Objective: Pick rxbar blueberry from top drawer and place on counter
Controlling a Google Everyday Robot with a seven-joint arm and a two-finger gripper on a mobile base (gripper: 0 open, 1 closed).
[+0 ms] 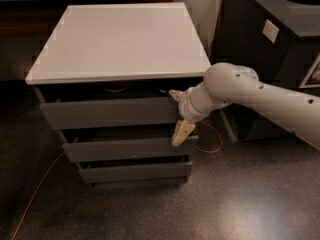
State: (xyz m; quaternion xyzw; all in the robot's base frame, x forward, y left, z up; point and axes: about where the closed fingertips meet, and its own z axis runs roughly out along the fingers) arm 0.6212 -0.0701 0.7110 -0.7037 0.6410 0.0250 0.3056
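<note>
The top drawer (110,113) is the uppermost of three grey drawers and stands slightly ajar, with a dark gap under the white counter (122,36). My gripper (178,113) is at the right end of the top drawer's front. One tan finger (182,132) hangs down over the middle drawer's edge and the other sits near the drawer's top edge, so the fingers are spread apart and hold nothing. The rxbar blueberry is hidden from view.
The two lower grey drawers (130,149) are also slightly pulled out. A dark counter with a round hole (280,29) stands close on the right, behind my arm. An orange cable (35,194) runs over the speckled floor.
</note>
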